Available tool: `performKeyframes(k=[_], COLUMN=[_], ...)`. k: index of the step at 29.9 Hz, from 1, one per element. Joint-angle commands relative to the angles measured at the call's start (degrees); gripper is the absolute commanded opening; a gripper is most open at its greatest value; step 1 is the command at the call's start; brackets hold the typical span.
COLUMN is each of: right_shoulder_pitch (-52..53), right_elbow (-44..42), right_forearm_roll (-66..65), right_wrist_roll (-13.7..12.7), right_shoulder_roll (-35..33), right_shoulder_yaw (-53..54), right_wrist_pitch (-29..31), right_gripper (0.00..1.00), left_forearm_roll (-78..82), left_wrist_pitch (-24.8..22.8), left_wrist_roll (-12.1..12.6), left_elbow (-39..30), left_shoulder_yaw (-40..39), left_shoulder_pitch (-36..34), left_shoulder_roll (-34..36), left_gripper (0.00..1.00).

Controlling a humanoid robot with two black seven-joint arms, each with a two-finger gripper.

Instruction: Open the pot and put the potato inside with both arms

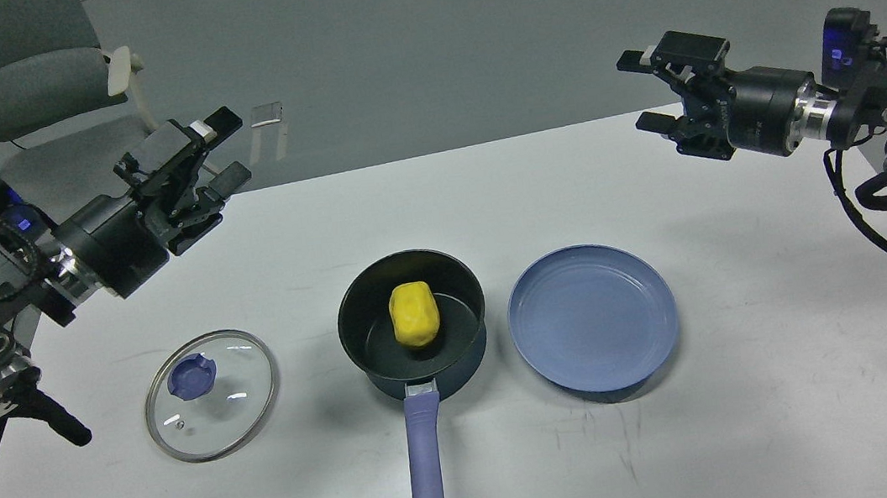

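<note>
The dark pot [365, 301] with a blue-violet handle stands open at the table's middle, handle pointing toward me. The yellow potato [415, 313] lies inside it. The glass lid [212, 394] with its blue knob lies flat on the table to the pot's left. My left gripper [228, 147] is open and empty, raised above the table's back left, far from the lid. My right gripper [640, 89] is open and empty, raised above the table's back right, well away from the pot.
An empty blue plate [592, 317] sits just right of the pot. A grey office chair [16, 77] stands on the floor behind the table's left corner. The white table [768, 412] has its right edge near my right arm.
</note>
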Motion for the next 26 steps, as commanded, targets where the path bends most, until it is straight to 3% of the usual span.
performKeyframes(k=[1,7,26], right_shoulder_pitch=[-5.2,-11.5,-14.8], right_elbow=[-0.1,0.0,0.6], right_forearm_roll=[5.5,9.1,9.0], right_wrist_roll=[0.0,0.0,0.0], right_shoulder_roll=[0.1,0.2,1.1], right_shoulder_yaw=[6.4,13.6,13.9], right_wrist_pitch=[0.0,0.3,0.9], right_gripper=[0.97,0.97,1.0], left_forearm_roll=[-0.3,-3.7,-9.8], left_wrist_pitch=[0.0,0.1,0.0], left_wrist_roll=[0.0,0.0,0.0], left_elbow=[0.5,1.9,4.1], left_shoulder_yaw=[-0.2,-1.6,-3.8], left_shoulder_pitch=[0.5,2.3,4.6], left_shoulder_roll=[-0.9,-2.6,-4.6], left_gripper=[0.97,0.97,0.97])
